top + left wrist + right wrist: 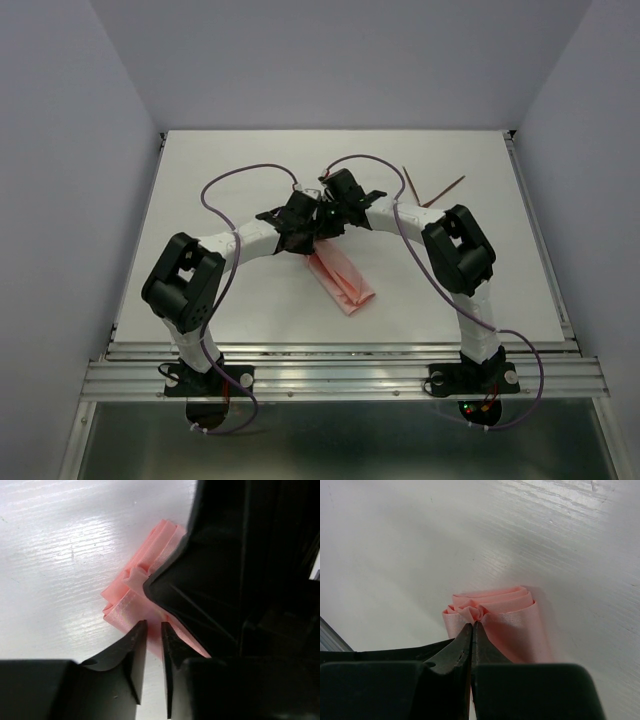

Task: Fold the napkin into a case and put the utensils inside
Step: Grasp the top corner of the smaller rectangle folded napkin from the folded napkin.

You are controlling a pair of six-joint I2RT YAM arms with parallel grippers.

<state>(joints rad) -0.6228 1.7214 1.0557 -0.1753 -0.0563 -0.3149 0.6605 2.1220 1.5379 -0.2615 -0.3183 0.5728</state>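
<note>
One napkin, long axis far-left to near-right; two utensils (far right). Pinched by closed right gripper; barely parted at left gripper, hold unclear.

left claw, right claw crowding napkin far end, near end seemingly reachable

no legible text anywhere, seemingly

White arms, black joints, looping purple cables
</note>
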